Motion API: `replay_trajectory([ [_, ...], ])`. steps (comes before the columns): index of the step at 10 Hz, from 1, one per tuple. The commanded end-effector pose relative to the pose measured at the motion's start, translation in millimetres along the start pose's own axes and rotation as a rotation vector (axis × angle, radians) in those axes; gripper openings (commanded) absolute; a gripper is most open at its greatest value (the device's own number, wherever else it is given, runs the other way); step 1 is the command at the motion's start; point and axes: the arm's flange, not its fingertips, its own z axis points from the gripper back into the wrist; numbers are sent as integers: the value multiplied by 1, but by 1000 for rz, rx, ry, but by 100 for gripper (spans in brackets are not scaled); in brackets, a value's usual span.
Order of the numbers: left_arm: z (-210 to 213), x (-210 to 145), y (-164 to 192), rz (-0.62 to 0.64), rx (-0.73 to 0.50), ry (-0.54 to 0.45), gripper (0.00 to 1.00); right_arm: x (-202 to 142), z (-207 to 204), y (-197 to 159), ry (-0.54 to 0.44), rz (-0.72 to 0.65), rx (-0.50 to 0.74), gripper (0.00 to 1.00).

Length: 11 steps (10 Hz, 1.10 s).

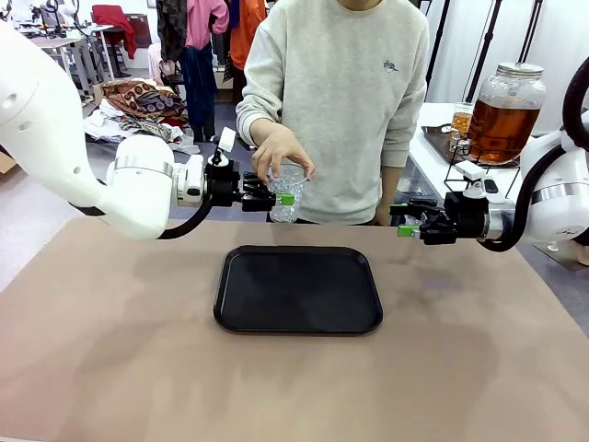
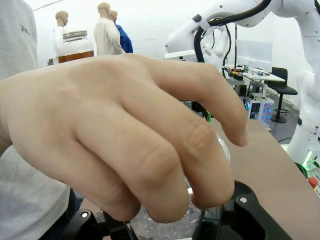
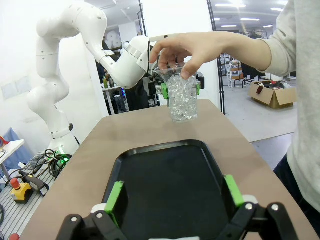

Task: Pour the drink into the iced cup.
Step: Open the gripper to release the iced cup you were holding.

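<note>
You'll see the black tray (image 1: 298, 288) empty mid-table. Far right, beyond the table, the jar of amber drink (image 1: 502, 118) stands well apart from both grippers. Your left gripper (image 1: 280, 199) is clamped on the iced cup (image 1: 287, 191) above the table's far edge, the person's hand (image 1: 281, 152) gripping its rim. Your right gripper (image 1: 403, 221) hovers with jaws spread, holding nothing.

person's hand (image 2: 120, 135) hiding most of the iced cup (image 2: 165, 227), jar (image 1: 504, 109) partly behind right arm, right edge
</note>
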Motion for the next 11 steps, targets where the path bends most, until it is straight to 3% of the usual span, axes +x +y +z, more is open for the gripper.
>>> replay_trajectory([
  [1,0,3,0,-3,0,-5,61,3,-2,-1,3,-1,2,100],
  [11,0,3,0,-3,0,-5,61,3,-2,-1,3,-1,2,100],
])
